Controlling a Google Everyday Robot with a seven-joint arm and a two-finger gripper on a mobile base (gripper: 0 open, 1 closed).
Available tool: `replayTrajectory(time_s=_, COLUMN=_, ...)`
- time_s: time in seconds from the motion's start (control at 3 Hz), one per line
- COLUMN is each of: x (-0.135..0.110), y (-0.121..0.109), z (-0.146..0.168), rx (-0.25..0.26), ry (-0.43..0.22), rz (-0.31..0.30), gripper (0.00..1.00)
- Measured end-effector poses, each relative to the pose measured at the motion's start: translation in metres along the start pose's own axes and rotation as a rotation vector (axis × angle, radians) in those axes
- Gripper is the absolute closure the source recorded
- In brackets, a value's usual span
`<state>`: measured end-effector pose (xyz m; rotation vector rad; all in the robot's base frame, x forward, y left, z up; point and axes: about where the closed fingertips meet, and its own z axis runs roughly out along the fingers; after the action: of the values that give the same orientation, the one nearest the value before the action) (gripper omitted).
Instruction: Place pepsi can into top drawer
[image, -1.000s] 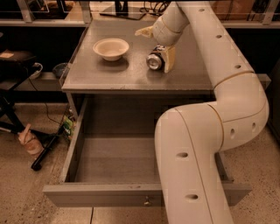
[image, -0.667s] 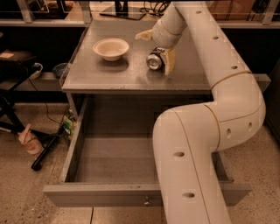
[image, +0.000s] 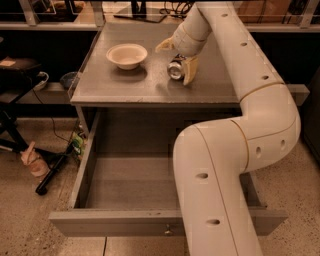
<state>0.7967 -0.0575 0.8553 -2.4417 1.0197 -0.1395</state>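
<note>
So the pepsi can (image: 175, 68) is lying on its side on the cabinet top (image: 125, 87), near the middle. The gripper (image: 172, 65) sits right over it, fingers (image: 190, 70) spread wide on either side, not clamped. A white bowl (image: 127, 55) sits to the can's left. Below, the top drawer (image: 125, 222) is pulled all the way out toward me.

Pincer (image: 175, 61) astride pepsi can (image: 175, 69); top drawer (image: 120, 223) open

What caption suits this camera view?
Open hand at the pepsi can lying on the table, top drawer pulled out below.
</note>
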Motion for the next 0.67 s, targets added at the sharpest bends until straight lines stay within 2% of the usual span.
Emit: replayTrajectory(time_s=0.67, x=0.0, y=0.0, z=0.0, rx=0.0, ry=0.0, rz=0.0, gripper=0.66)
